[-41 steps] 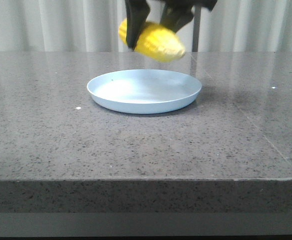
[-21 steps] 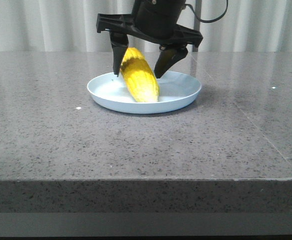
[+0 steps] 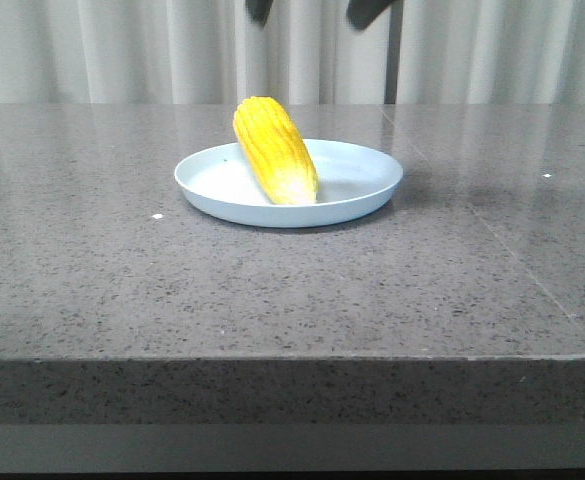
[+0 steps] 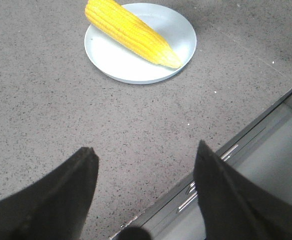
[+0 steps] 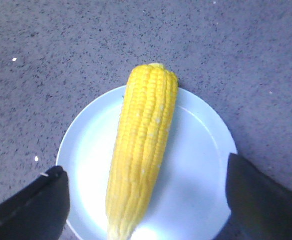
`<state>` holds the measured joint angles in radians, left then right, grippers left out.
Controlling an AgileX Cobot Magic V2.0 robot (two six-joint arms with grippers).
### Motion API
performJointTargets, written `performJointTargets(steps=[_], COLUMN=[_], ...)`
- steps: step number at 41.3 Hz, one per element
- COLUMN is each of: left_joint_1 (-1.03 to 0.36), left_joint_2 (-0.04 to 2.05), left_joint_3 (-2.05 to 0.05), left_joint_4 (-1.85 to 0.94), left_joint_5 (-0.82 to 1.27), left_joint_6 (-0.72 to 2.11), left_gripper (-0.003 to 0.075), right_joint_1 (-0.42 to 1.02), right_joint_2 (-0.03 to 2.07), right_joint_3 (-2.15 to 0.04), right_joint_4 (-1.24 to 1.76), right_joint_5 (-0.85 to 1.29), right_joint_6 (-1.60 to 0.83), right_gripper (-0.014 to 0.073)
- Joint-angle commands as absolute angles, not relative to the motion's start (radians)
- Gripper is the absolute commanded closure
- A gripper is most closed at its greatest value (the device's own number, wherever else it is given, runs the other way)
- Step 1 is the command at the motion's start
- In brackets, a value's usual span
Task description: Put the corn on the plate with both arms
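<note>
The yellow corn (image 3: 275, 150) lies on the pale-blue plate (image 3: 362, 195), its paler tip toward the front and its thick end resting over the far rim. My right gripper (image 3: 312, 10) is open and empty, high above the plate; only its two black tips show at the top of the front view. In the right wrist view its jaws (image 5: 145, 167) stand wide on either side of the corn (image 5: 143, 150) and plate (image 5: 200, 150). My left gripper (image 4: 146, 149) is open and empty over bare table, away from the plate (image 4: 111, 55) and corn (image 4: 131, 32).
The plate stands on a grey speckled stone table (image 3: 272, 290) with a thick front edge. A pale curtain (image 3: 122, 50) hangs behind. The left wrist view shows the table's edge and a metal frame (image 4: 265, 145) close to the left gripper.
The right gripper brought the corn down onto the plate, let it go and rose out of the top of the front view. The corn now lies still.
</note>
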<state>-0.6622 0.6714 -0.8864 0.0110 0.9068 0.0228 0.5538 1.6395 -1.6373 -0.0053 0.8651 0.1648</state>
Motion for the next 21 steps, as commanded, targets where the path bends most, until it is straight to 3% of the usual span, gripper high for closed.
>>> performJointTargets(steps=[1,21], left_joint_1=[-0.668,-0.668], left_joint_2=[0.673,0.673], left_joint_3=[-0.914,-0.914], left_joint_4=[0.007,0.007], left_joint_5=[0.840,0.840], left_joint_6=[0.014,0.014], left_gripper=[0.0301,0.0301], right_joint_1=[0.552,0.552], right_joint_2=[1.473,0.876], right_joint_3=[-1.585,-1.179], right_joint_4=[-0.023,-0.023], right_joint_5=[0.834,0.921], right_joint_6=[0.070,-0.038], right_gripper=[-0.0062,-0.0062])
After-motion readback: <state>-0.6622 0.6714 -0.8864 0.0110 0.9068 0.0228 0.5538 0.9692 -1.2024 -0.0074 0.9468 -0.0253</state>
